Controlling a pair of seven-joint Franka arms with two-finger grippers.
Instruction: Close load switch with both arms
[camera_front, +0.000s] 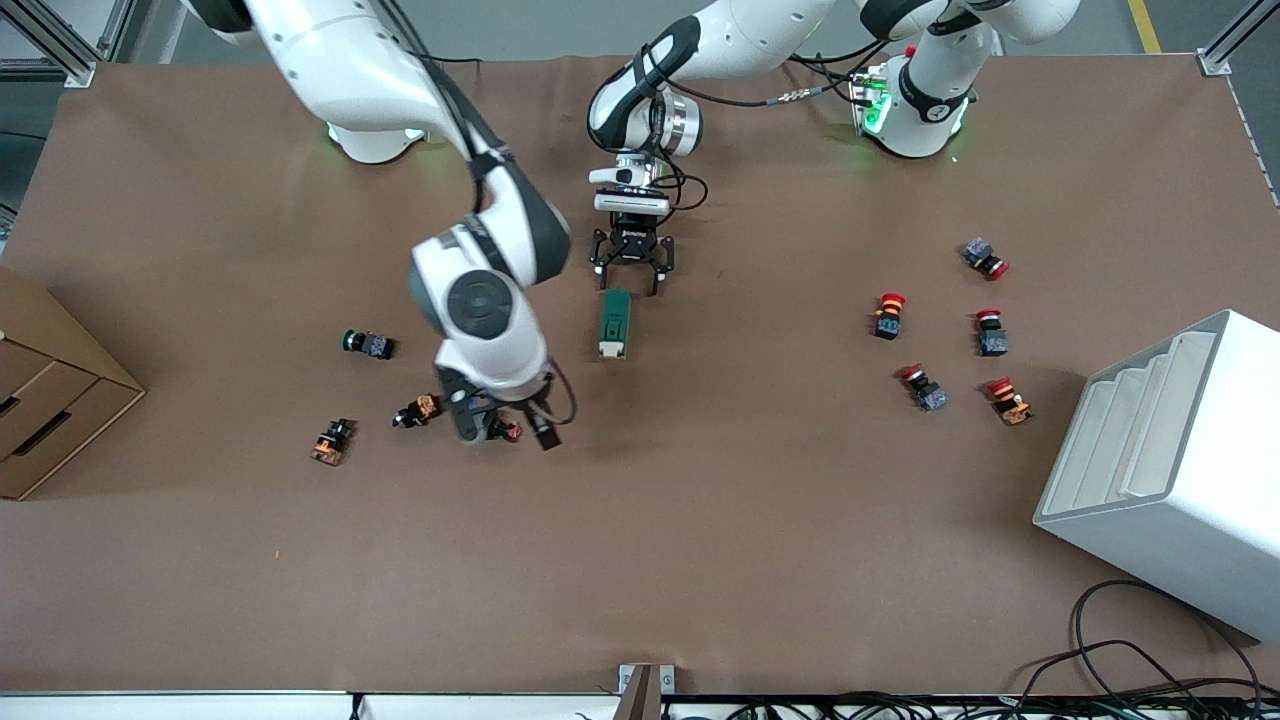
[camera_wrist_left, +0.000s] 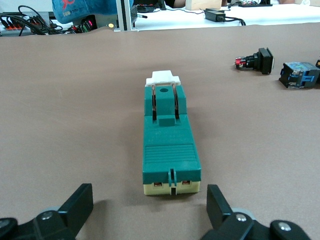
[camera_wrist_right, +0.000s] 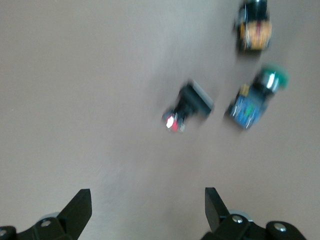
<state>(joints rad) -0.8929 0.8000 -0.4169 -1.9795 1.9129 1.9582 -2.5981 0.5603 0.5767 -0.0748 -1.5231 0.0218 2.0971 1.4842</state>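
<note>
The load switch (camera_front: 614, 322) lies flat near the table's middle, a dark green block with its white lever tab (camera_wrist_left: 162, 77) at the end nearer the front camera. My left gripper (camera_front: 630, 278) hovers low just off the switch's other end, open and touching nothing. In the left wrist view the switch (camera_wrist_left: 170, 145) lies just ahead of the open left gripper (camera_wrist_left: 149, 202). My right gripper (camera_front: 507, 432) is open and empty over a small black-and-red push-button (camera_front: 506, 430), toward the right arm's end of the table. The right wrist view shows the open right gripper (camera_wrist_right: 147, 202) over bare table.
Green-capped (camera_front: 368, 344) and orange push-buttons (camera_front: 333, 441) lie near the right gripper. Several red-capped buttons (camera_front: 888, 315) lie toward the left arm's end. A white rack (camera_front: 1170, 470) stands at that end, a cardboard box (camera_front: 50, 390) at the right arm's end.
</note>
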